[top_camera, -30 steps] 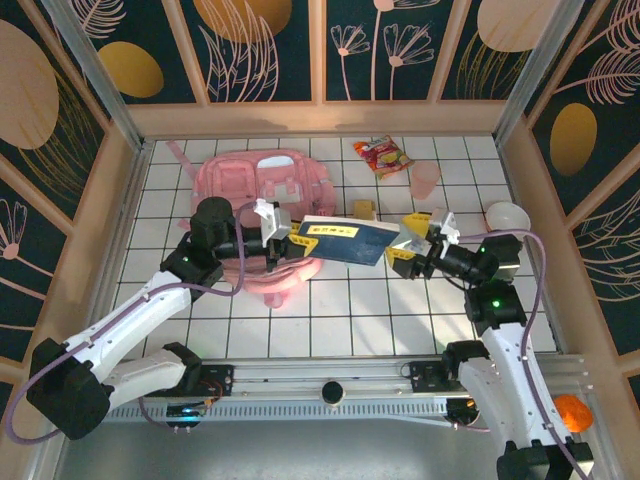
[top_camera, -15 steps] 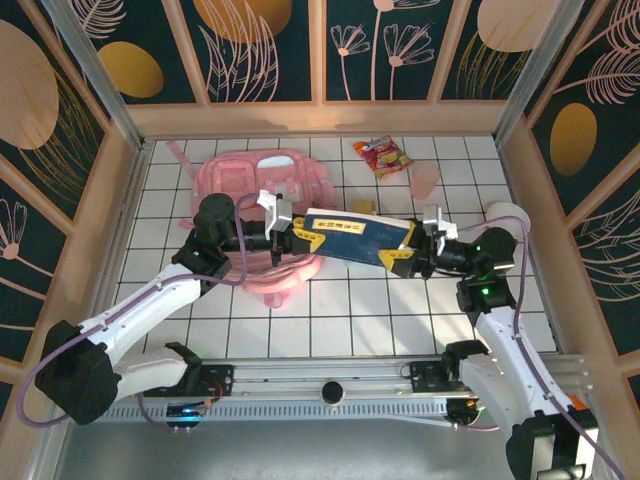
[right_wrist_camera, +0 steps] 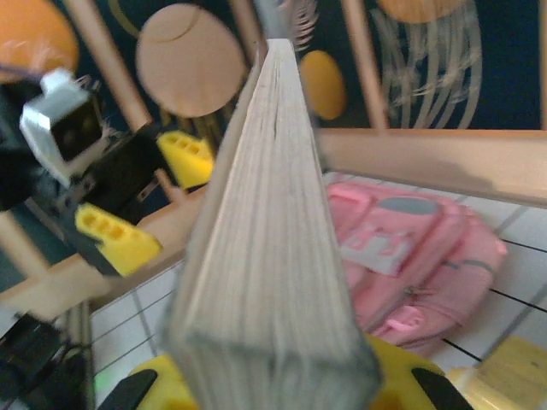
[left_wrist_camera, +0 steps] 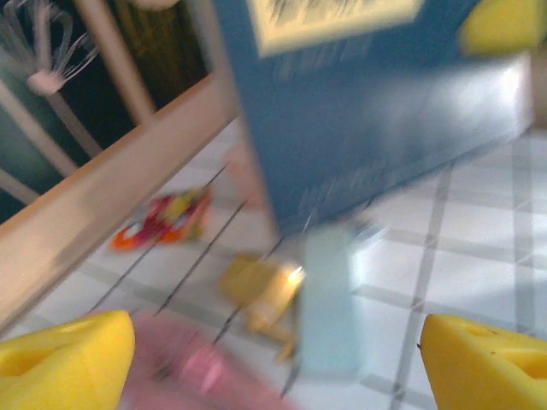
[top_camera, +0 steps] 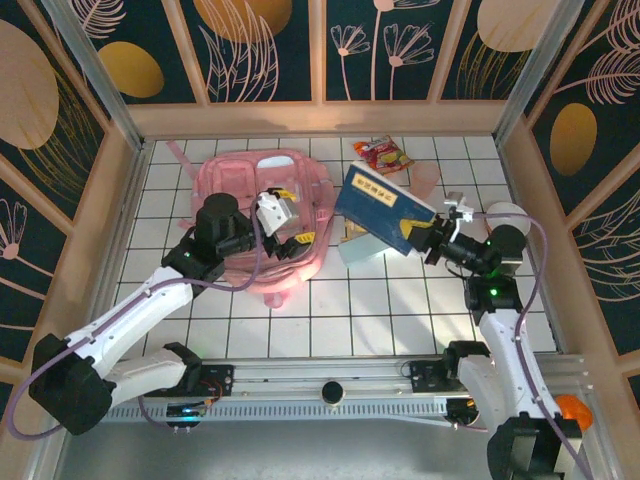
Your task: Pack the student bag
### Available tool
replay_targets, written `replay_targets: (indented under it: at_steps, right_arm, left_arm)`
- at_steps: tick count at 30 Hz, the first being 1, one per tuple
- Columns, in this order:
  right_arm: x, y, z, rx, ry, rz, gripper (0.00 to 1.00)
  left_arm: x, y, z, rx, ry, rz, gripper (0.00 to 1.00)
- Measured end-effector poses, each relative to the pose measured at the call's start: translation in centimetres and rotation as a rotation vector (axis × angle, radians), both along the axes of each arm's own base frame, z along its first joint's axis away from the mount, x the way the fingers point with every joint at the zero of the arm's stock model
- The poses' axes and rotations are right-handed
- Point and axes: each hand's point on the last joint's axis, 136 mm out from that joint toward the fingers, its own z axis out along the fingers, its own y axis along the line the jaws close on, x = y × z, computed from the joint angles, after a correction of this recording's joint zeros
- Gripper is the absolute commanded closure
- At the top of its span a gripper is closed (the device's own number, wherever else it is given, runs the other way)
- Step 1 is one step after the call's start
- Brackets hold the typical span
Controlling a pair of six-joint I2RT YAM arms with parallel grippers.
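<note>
The bag (top_camera: 250, 205) is laid flat on the white tiled table (top_camera: 400, 300), far left, pockets facing up. It's also picked up in the right wrist view, low down past the book's page edge.

The book (top_camera: 385, 208) is gripped at its near-right corner by the right gripper (top_camera: 430, 240) and held up off the table, tilted, blue cover facing up, just right of the bag. In the right wrist view the page edge is seen head-on, pinched between two yellow fingers (right_wrist_camera: 158, 386), so that pincer is clamped on the book.

The left gripper (top_camera: 290, 215) is hung over the bag's right side, spread wide with nothing between the jaws. Its yellow fingertips (left_wrist_camera: 64, 354) are seen well apart at the bottom corners of the left wrist view, and the book ahead isn't touched.

Below the book a pale blue thing (left_wrist_camera: 329, 299) and a yellow block (left_wrist_camera: 261, 290) can be made out. That view is blurry though, so what they are can't really be told.

A red-and-yellow packet (top_camera: 383, 155) is laid near the far wall, with a pink cup (top_camera: 430, 178) just beside it. A white bowl (top_camera: 500, 212) is sat by the right arm.
</note>
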Motion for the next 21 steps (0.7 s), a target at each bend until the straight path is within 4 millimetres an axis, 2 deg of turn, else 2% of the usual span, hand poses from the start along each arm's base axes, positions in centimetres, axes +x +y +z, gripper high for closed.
replay_targets:
  at_steps: [4,9,12,18,20,21]
  right_arm:
    - [0.3,-0.9,-0.3,0.015,0.035,-0.083,1.00]
    - [0.1,-1.3,-0.7,0.016,0.064,-0.120,1.00]
    - [-0.1,-1.4,-0.9,0.015,0.079,-0.133,1.00]
    - [-0.8,-1.4,-0.9,0.006,0.071,-0.138,1.00]
    - [-0.9,-1.5,-1.0,0.004,0.075,-0.142,1.00]
    - [-0.9,-1.5,-1.1,0.004,0.080,-0.143,1.00]
  left_arm:
    - [2.6,2.4,-5.5,0.233,0.008,0.147,0.06]
    - [4.2,4.7,-12.4,0.460,0.085,0.209,0.04]
    - [4.8,5.3,-14.4,0.519,0.109,0.218,0.04]
    - [5.6,5.9,-17.1,0.587,0.151,0.214,0.03]
    - [5.7,6.1,-18.0,0.605,0.166,0.217,0.07]
    - [5.8,6.2,-18.4,0.615,0.175,0.222,0.12]
